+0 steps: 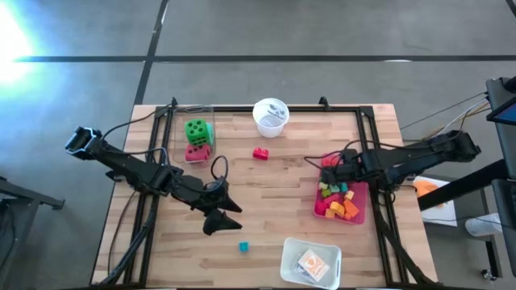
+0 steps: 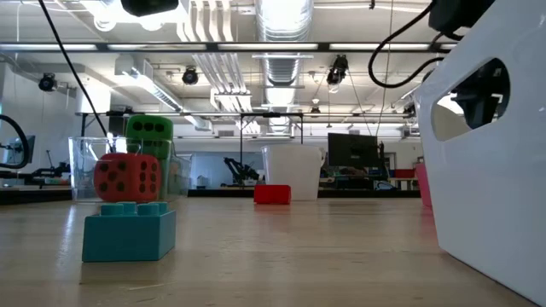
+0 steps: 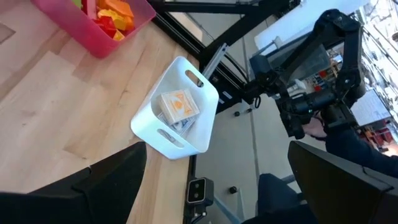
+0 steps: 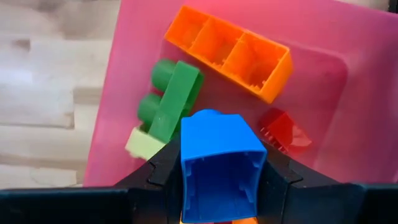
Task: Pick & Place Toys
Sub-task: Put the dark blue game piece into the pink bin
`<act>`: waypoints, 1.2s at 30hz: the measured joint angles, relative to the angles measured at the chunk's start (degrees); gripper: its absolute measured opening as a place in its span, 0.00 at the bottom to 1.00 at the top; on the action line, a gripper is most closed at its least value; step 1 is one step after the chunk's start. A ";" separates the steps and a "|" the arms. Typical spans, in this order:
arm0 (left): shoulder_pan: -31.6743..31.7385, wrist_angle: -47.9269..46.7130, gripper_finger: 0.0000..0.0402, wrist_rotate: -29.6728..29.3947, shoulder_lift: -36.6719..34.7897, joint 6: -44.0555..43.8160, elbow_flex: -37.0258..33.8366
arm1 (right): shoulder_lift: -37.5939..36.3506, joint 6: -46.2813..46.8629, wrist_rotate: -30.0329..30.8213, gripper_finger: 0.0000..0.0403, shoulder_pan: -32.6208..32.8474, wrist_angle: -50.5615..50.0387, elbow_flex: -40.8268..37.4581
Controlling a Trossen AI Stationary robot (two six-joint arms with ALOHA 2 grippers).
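The right pincer [image 4: 222,180] pinches a blue brick [image 4: 219,165] over the pink tray [image 4: 311,37], hiding bricks below it. The left pincer [image 1: 223,216] hangs spread above the worktop [image 1: 274,209].

bright, even indoor light throughout. strong white glare burns out the floor [image 1: 16,36] at the overhead view's upper left corner. rows of ceiling lamps [image 2: 286,17] glow in the level view, where the near white tray [image 2: 486,162] looms soft and blurred.
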 joint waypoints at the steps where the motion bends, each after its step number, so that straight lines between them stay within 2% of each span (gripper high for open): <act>1: 0.01 0.02 0.98 -0.06 0.02 0.00 0.00 | -0.01 0.00 0.00 0.31 -0.53 0.26 -0.23; 12: 0.02 0.17 0.98 -0.41 0.02 0.00 -0.02 | 0.00 1.43 -0.51 0.31 -4.56 6.36 -5.58; 36: 0.01 0.20 0.98 -1.72 0.02 -0.28 -0.02 | 0.11 3.87 -2.98 0.31 -5.05 12.61 -11.17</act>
